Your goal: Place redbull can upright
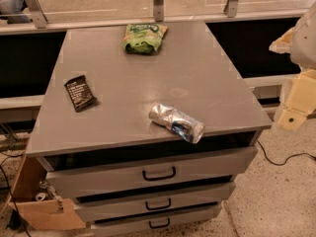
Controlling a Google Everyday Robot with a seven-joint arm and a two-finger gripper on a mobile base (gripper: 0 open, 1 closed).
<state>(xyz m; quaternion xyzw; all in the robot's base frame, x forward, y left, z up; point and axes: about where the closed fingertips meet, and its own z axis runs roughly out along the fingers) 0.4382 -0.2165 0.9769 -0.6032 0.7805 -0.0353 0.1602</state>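
The redbull can (177,122) lies on its side on the grey cabinet top (148,78), close to the front edge and right of centre. Its length runs from upper left to lower right, and its lower right end sits at the edge. The silver and blue body looks dented. My gripper (295,107) shows as cream-coloured parts at the right edge of the camera view, off the cabinet's right side and well apart from the can. It holds nothing that I can see.
A green crinkled snack bag (143,37) lies at the back centre of the top. A flat black wrapped bar (79,93) lies at the left. The cabinet has three drawers with handles (159,174). A cardboard box (37,201) stands on the floor at lower left. A railing (158,14) runs behind.
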